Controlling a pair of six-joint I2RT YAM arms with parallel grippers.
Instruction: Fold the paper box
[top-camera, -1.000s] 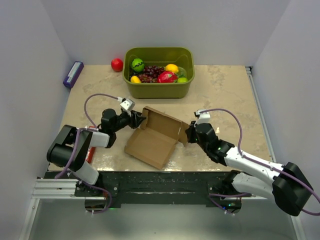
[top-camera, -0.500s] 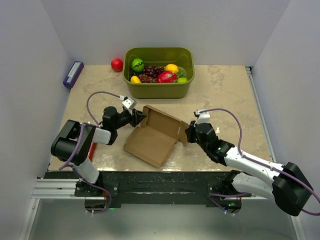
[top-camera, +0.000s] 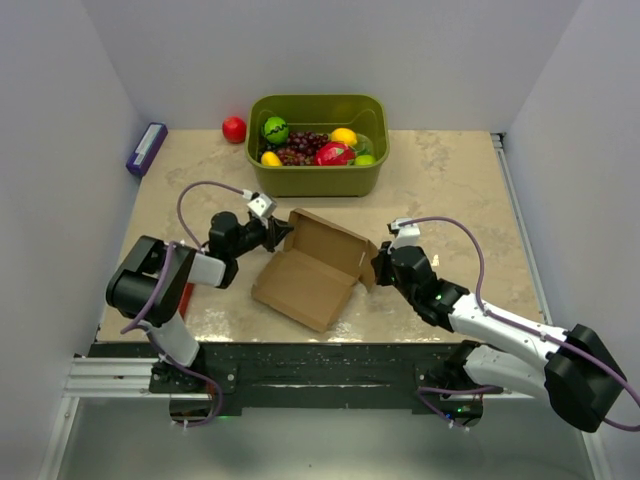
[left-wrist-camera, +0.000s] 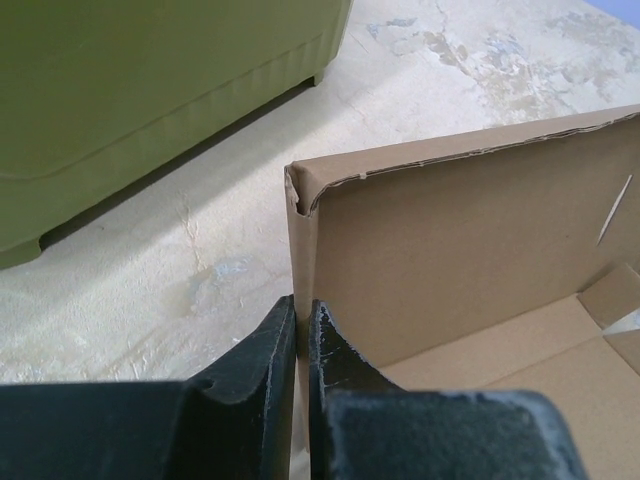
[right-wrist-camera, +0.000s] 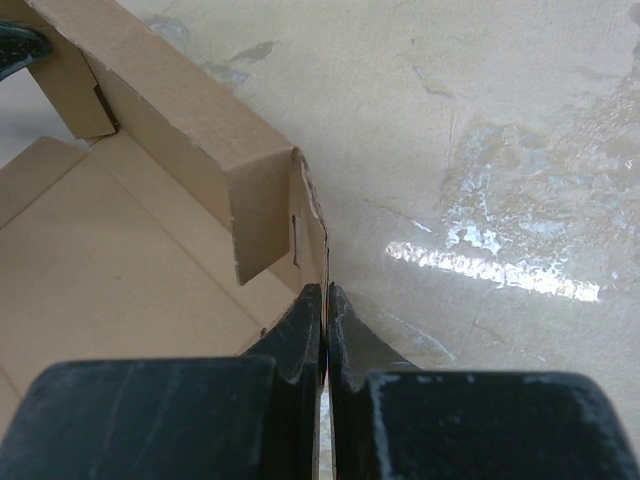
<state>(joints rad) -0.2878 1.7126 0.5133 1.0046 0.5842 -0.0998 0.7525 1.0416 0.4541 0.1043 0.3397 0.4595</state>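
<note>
Pinching the paper box (top-camera: 310, 272) at both ends. Clamping the left pincer (left-wrist-camera: 302, 315) onto the upright edge of the left side wall, fingers pressed almost together with only thin cardboard between them. Clamping the right pincer (right-wrist-camera: 326, 300) in the same way onto the right corner flap, squeezing the cardboard edge. Lying half-open on the middle of the surface (top-camera: 450, 190) between the two arms, base panel flat on the near side, far wall standing upright. Sitting well apart at the far side: an olive-green tub (top-camera: 315, 180) holding fruit (top-camera: 333, 153), and a red ball (top-camera: 234, 129) just left of it.
</note>
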